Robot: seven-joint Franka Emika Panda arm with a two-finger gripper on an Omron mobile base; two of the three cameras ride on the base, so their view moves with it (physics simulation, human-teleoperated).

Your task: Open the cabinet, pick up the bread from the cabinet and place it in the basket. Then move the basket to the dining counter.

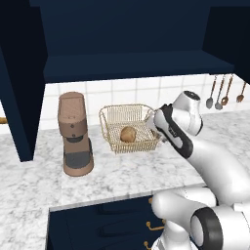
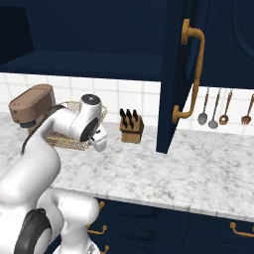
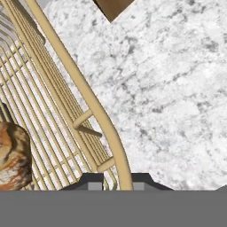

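The golden wire basket (image 1: 124,108) stands on the marble counter against the tiled wall, and the round brown bread (image 1: 128,134) lies inside it. My gripper (image 1: 153,128) sits at the basket's right rim. In the hand view the rim (image 3: 84,88) runs down between my two fingertips (image 3: 93,181), so the gripper (image 3: 117,182) is shut on it, with the bread (image 3: 11,153) at the left. The navy cabinet (image 1: 136,66) above stands open, its right door (image 2: 173,74) swung out with a brass handle (image 2: 196,74). The dining counter is out of view.
A brown coffee machine (image 1: 74,134) stands left of the basket. A knife block (image 2: 131,127) sits on its right, near my hand. Utensils (image 2: 213,109) hang on the wall further right. The open left door (image 1: 19,97) hangs low over the counter. Navy drawers (image 1: 122,224) lie below.
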